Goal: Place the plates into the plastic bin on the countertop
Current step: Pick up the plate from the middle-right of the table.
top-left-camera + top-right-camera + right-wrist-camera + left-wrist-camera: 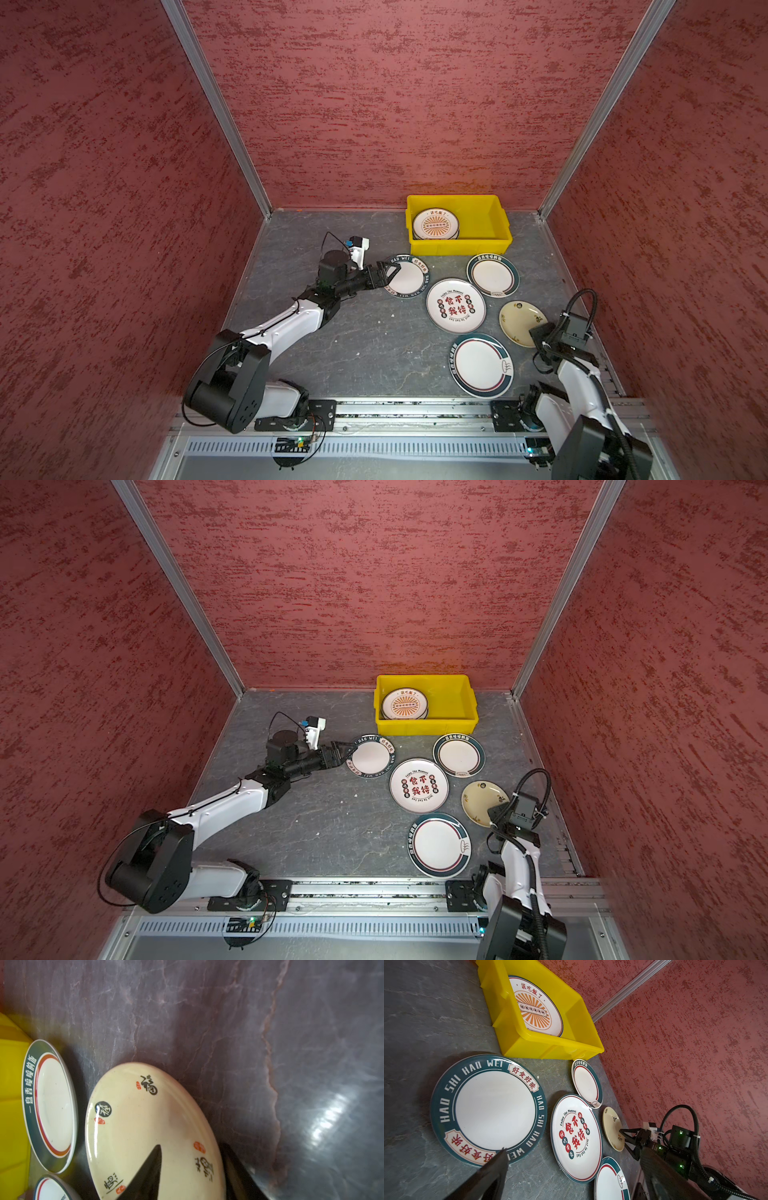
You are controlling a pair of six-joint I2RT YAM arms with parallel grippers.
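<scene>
The yellow plastic bin (494,243) (542,1047) stands at the back of the countertop (365,332) and holds a sunburst plate (435,224). Several plates lie in front of it. My left gripper (394,276) is open in the air, well above the countertop and clear of the teal "HAO WEI" plate (411,277) (494,1109). My right gripper (193,1146) (623,1135) is closing over the rim of the cream-yellow plate (141,1122) (517,320), one finger on its inside and one against its outer edge. This plate still rests on the countertop.
A red-character plate (456,305), a teal-rimmed plate (493,275) by the bin and another teal-rimmed plate (481,365) near the front rail lie between the arms. Red walls enclose three sides. The bin's right half shows bare yellow floor (482,222).
</scene>
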